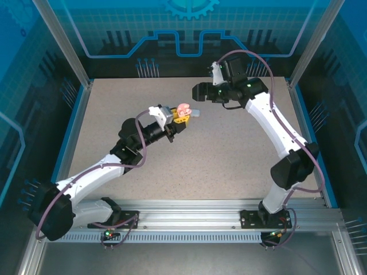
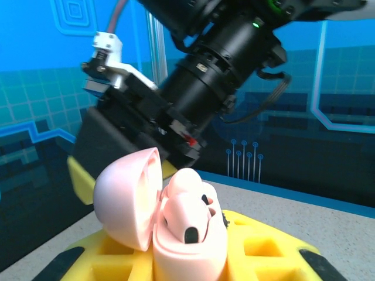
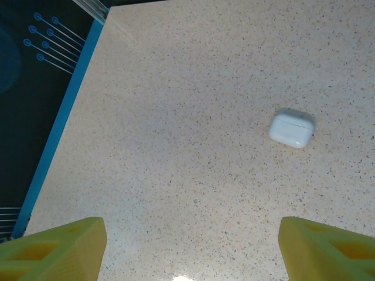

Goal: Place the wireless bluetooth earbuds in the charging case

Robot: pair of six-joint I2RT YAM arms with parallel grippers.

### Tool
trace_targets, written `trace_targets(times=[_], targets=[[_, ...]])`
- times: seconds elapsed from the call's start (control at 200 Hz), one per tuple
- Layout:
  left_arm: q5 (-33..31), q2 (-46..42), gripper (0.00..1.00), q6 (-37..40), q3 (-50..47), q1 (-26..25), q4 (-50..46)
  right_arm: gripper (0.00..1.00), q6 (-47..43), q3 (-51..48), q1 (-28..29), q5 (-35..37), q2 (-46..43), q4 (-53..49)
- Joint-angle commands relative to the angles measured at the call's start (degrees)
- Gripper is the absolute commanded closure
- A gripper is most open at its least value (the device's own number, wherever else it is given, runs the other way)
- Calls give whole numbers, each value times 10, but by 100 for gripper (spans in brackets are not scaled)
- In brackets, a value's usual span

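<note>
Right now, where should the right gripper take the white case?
Take the white case across its shorter width, mid-body, coming straight down from above. It lies closed on the table, low and round-edged, so a side approach would probably slip. The right gripper is open and may need turning to square with the long sides.

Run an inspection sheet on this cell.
Surface: speckled beige table.
Job's things: pink case, lid open, pinkish earbud seated inside; white case closed, lying on the table.
Clutter: nothing seen.
Grippers: left gripper shut on the pink case; right gripper open, empty.
Cables: purple cable looped along each arm.
Surroundings: blue printed panels, aluminium frame.
</note>
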Motion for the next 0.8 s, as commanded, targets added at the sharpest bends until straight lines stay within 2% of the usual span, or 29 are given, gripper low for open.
trace_targets(times=[0.0, 0.125, 0.285, 0.57, 0.795], targets=[[15, 12, 100, -16, -2, -10, 22, 23, -16, 61, 3, -14, 23, -49], [14, 24, 100, -17, 2, -17, 27, 24, -27, 102, 19, -16, 47, -73], [11, 36, 100, -18, 6, -20, 34, 25, -39, 100, 45, -11, 44, -88], [8, 51, 100, -11, 24, -20, 36, 26, -48, 15, 81, -2, -32, -87], [4, 57, 100, -9, 28, -20, 38, 27, -40, -59, 79, 19, -109, -77]])
